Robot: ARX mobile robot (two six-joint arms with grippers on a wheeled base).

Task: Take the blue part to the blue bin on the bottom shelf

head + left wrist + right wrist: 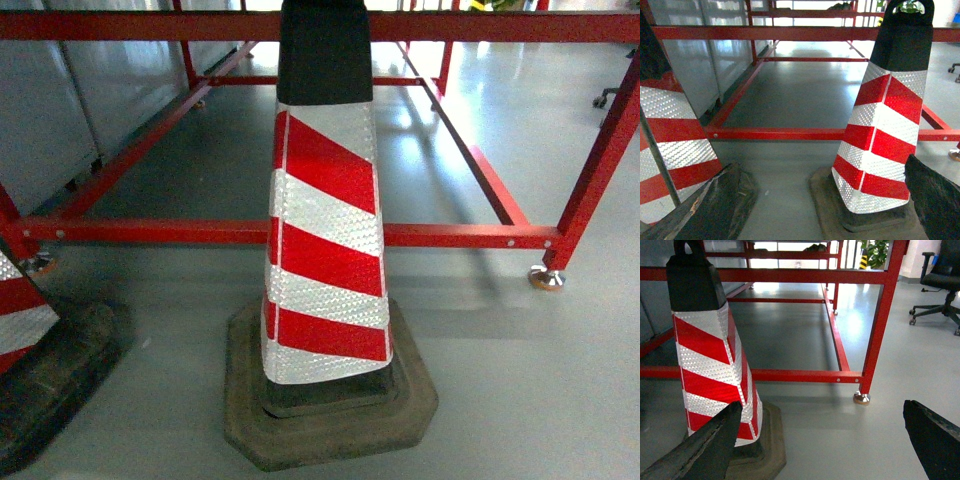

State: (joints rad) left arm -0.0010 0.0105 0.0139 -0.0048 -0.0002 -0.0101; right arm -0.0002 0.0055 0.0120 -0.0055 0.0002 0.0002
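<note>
My left claw [815, 205]: two dark, rough fingers spread wide at the bottom corners of its wrist view, nothing between them.
My right claw [822, 445]: spread wide too, two dark worn fingers low in its view, bare floor between them.
Cone [325, 230]: just in front of me, upright, four-sided and tapering; red and white slanted bands with a beaded reflective texture, matte black top.
Cone base [330, 425]: flat eight-sided slab, dull grey-brown, scuffed like rubber.
Second cone [25, 320]: near left, cut off by the frame edge; same stripes, dark rough base.
Floor [520, 380]: smooth grey, glossy, with soft light patches.
Red frame [300, 233]: just behind the cone, square painted metal tubes, bolted low rail, silver round foot [546, 278] at the right post.
Grey panels [50, 90]: far left, flat and pale, standing along the frame.
Office chair [940, 285]: far right, black, on castors.
Blue part, blue bin, bottom shelf: I see none of them in any view.
</note>
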